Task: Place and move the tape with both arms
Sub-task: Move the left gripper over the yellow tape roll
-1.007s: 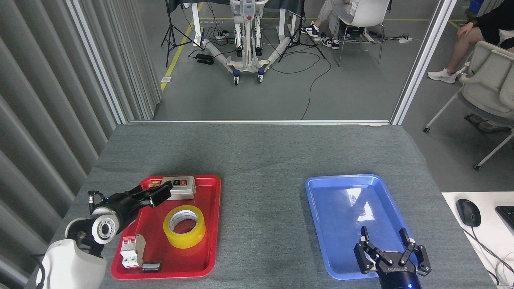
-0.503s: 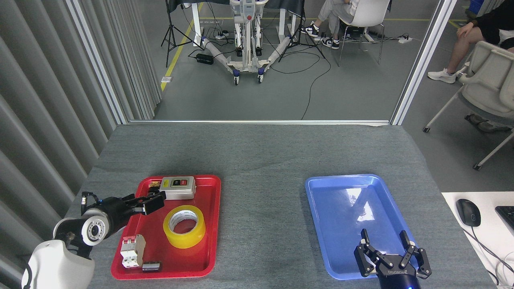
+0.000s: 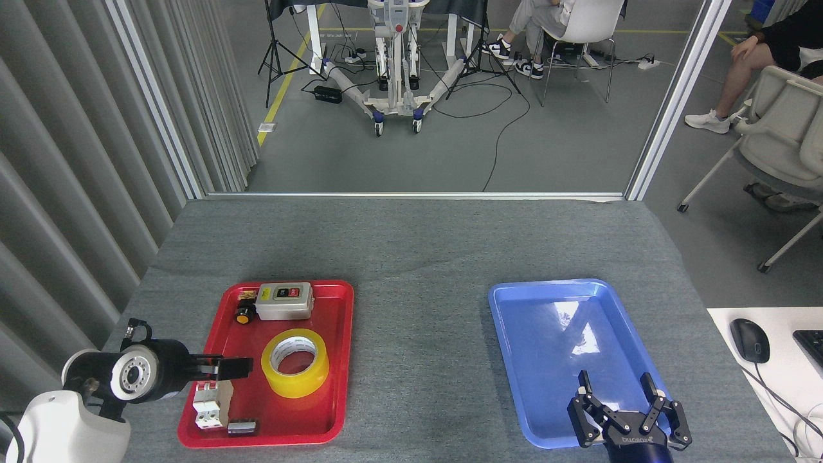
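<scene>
Since the earlier frames the left gripper (image 3: 233, 368) has drawn back toward the robot, from beside the grey switch box with one black and one red button (image 3: 284, 301) at the red tray's far end down to its near-left part, while the right gripper (image 3: 629, 405) has sunk slightly lower in view. The left gripper's black fingers point toward 3 o'clock, seen side-on and dark, so whether they are spread or pressed together cannot be told; they hold nothing visible. The wide roll of translucent yellow packing tape with a white printed core (image 3: 295, 363) lies flat in the red plastic tray (image 3: 334, 360), just at 3 o'clock of the left fingertips and apart from them. At 12 o'clock of the tape sits the switch box, with a small black and yellow knob (image 3: 244, 314) touching its left side. A white circuit breaker (image 3: 209, 404) stands at the tray's near-left, under the left gripper. The right gripper hangs over the near end of the empty blue plastic tray (image 3: 514, 360), fingers spread wide, gripping nothing. Both trays rest well apart on the grey cloth-covered table (image 3: 418, 257).
</scene>
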{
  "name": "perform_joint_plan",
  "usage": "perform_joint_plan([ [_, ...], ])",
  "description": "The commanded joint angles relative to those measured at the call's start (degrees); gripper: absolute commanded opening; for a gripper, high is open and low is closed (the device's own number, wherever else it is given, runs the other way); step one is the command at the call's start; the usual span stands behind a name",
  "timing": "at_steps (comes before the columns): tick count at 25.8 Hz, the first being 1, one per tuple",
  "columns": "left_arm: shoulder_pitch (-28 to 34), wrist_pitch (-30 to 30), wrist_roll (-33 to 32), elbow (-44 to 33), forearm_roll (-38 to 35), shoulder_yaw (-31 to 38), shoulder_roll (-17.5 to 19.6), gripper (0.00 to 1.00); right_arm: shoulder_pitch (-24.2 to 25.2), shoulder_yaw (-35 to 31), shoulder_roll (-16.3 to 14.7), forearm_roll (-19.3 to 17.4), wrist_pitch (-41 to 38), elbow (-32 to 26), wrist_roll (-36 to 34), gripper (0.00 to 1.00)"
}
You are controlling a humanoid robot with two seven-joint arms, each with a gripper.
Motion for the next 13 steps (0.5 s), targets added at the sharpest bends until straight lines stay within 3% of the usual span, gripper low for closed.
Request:
perform_joint_plan([
  [1,-0.62,-2.63,-1.17,0.59,-0.18,-3.11,0.99,0.81,0.05,0.00,0.07,0.15,-0.06,0.03,0.26,1.00],
  [3,-2.03,-3.51,-1.17,1.38,-0.27,-6.28,2.75,0.80,0.05,0.09,0.25,0.15,-0.06,0.03,0.35,1.00],
  [8,-9.06,-3.60,-1.09,8.67,-0.27,-10.50,2.31,0.83,0.05,0.09,0.34,0.24,-0.06,0.03,0.26,1.00],
  [13,-16.44,-3.77,-1.09,17.37,-0.36,-16.82,2.22,0.93,0.14,0.09,0.34,0.24,-0.06,0.03,0.26,1.00],
])
